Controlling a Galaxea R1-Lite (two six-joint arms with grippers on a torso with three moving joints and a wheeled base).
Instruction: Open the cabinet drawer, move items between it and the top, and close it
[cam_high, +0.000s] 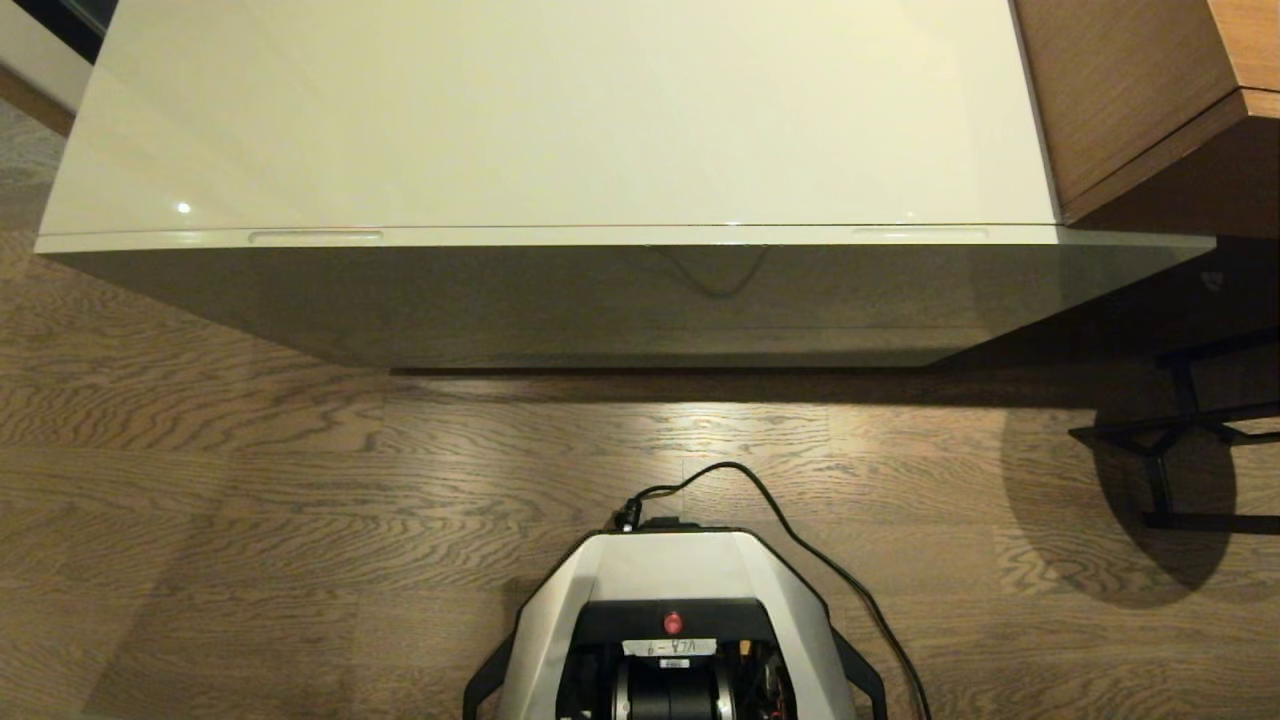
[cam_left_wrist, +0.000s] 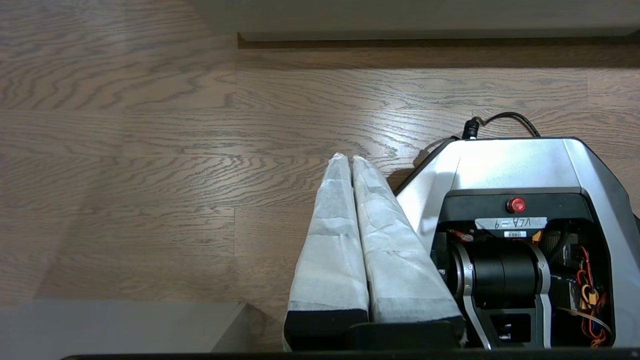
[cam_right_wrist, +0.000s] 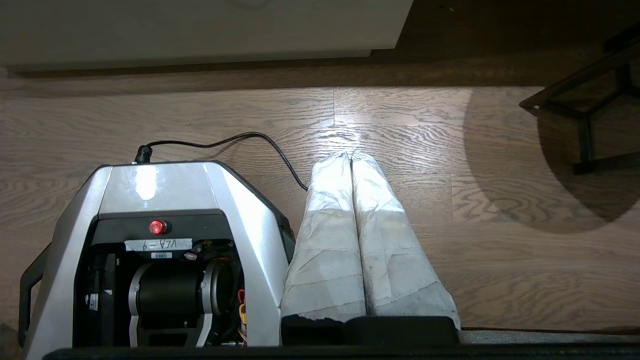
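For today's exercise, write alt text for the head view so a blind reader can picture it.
A low cabinet with a glossy cream-white top and shut drawer fills the upper frame. Wooden floor lies below it, with the robot's base at bottom centre.

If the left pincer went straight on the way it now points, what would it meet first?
Probably the wooden floor: the shut left pincer hangs beside the robot base, pointing down at bare boards, holding nothing.
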